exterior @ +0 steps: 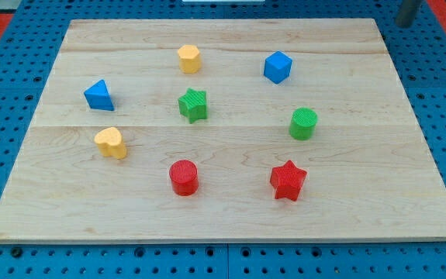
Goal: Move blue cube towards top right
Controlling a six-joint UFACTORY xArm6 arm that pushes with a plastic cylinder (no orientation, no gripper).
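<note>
The blue cube point(278, 67) sits on the wooden board point(378, 194), right of centre in the upper part. My tip point(403, 23) shows at the view's top right corner, just beyond the board's top right corner, over the blue perforated surface. It is far to the upper right of the blue cube and touches no block. Only the lowest part of the rod is in view.
A yellow hexagonal block point(189, 58) is left of the cube. A green star point(193, 105) is below the hexagonal block; a blue triangle point(98, 94) and yellow heart point(111, 142) lie further left. A green cylinder point(303, 123) lies below the cube. A red cylinder point(183, 177) and red star point(288, 180) are near the bottom.
</note>
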